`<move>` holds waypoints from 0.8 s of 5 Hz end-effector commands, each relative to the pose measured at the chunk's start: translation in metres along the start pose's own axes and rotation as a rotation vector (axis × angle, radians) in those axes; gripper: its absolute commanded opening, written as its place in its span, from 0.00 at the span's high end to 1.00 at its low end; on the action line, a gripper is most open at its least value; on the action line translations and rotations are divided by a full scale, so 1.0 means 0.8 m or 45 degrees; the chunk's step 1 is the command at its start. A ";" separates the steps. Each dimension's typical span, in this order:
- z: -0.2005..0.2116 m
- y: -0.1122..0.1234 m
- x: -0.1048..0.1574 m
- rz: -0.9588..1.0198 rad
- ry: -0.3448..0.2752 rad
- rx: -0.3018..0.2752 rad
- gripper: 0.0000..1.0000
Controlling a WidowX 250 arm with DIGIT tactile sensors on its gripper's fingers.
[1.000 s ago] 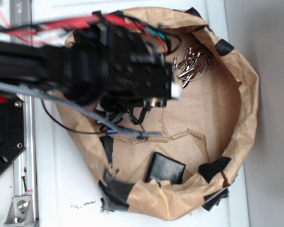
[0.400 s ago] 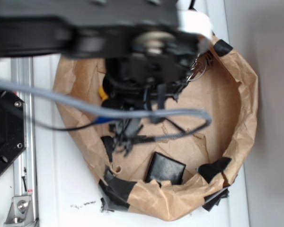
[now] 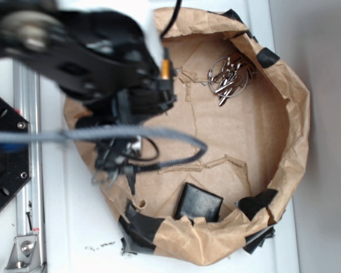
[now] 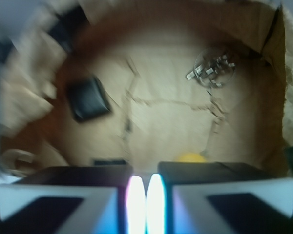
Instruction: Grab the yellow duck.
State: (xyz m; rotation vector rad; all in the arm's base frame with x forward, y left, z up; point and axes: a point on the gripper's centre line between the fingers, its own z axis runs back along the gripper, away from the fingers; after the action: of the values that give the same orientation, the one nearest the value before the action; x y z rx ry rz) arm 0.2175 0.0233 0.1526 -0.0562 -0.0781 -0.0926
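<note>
The yellow duck (image 4: 191, 157) shows only as a small yellow patch in the wrist view. It lies on the brown paper floor just beyond my right finger and is partly hidden by it. In the exterior view the duck is hidden under the blurred black arm. My gripper (image 4: 146, 179) is shut, its two bright pads pressed together with nothing between them. Seen from outside, the gripper (image 3: 115, 163) hangs over the left side of the paper nest.
The nest is a brown paper ring (image 3: 298, 114) patched with black tape. A key bunch (image 3: 227, 77) lies at its back right, also visible as the key bunch (image 4: 212, 69). A flat black square (image 3: 199, 202) lies near the front rim. A grey cable (image 3: 159, 133) crosses the nest.
The arm has swung from the nest's middle and back to its left side, uncovering the key bunch. The motion blurs both views.
</note>
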 end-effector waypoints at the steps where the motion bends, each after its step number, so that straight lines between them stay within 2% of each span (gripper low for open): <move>1: -0.061 0.067 0.013 -0.094 0.102 -0.094 0.00; 2: -0.083 0.076 0.007 -0.105 0.149 0.005 0.00; 3: -0.093 0.075 -0.002 -0.135 0.140 0.095 0.00; 4: -0.119 0.073 -0.008 -0.220 0.166 0.118 0.00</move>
State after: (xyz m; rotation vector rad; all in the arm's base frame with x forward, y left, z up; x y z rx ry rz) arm 0.2287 0.0660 0.0463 0.0438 0.0675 -0.2476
